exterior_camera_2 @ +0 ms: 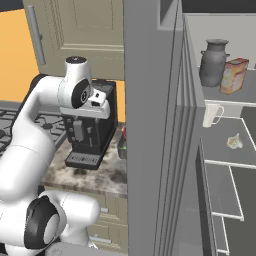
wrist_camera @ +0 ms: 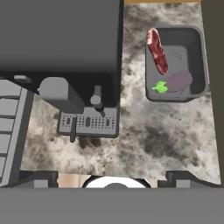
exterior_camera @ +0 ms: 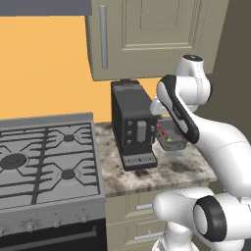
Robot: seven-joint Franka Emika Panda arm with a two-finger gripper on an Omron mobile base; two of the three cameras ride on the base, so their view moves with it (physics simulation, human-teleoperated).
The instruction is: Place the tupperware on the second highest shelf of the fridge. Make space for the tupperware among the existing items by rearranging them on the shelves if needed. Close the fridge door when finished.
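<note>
Hiding behind the arm (exterior_camera: 182, 117), half the tupperware (exterior_camera: 172, 138).

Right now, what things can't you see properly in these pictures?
- The tupperware: in the left base view the arm covers its right part; in the right base view only a sliver shows behind the fridge door.
- The small pale thing on a fridge shelf below the mug: too small to name.
- The gripper: in the hand view, its body is cut off by the bottom edge.
- The coffee machine: its top is cut off there.
</note>
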